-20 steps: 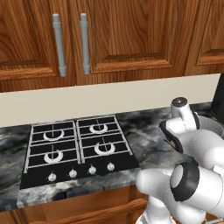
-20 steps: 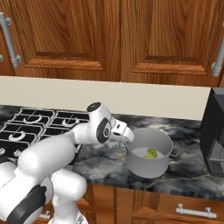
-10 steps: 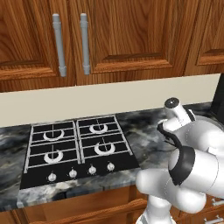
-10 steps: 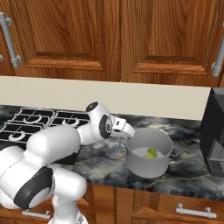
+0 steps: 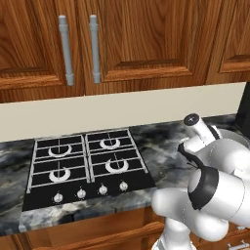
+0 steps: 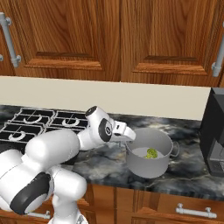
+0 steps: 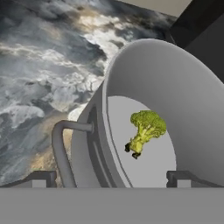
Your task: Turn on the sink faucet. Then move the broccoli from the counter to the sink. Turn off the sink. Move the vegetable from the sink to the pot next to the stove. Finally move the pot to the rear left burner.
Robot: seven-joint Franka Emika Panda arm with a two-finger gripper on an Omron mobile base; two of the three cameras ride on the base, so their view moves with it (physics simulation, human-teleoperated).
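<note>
- The broccoli lay on the pale floor of the pot, roughly centred, touching nothing of mine.
- The pot stood on the counter, off the stove toward 3 o'clock, with a dark appliance further along at 3 o'clock.
- My gripper was spread wide and empty; in the hand view one fingertip sat outside the pot wall near the looped handle, the other inside, over the pot floor.
- In the right base view my hand hung just beside the pot rim, at its 9 o'clock side.
- Judgement: vegetable-into-pot step looked complete. Faucet and sink were outside these views, so I could not confirm the water was off.
- Judgement: remaining work was the last step, carrying the pot to the rear left burner, which stood bare at about 10 o'clock on the cooktop.
- Judgement: my jaws straddling the rim suggested a wall grip was being set up; no contact with the pot could be confirmed.
</note>
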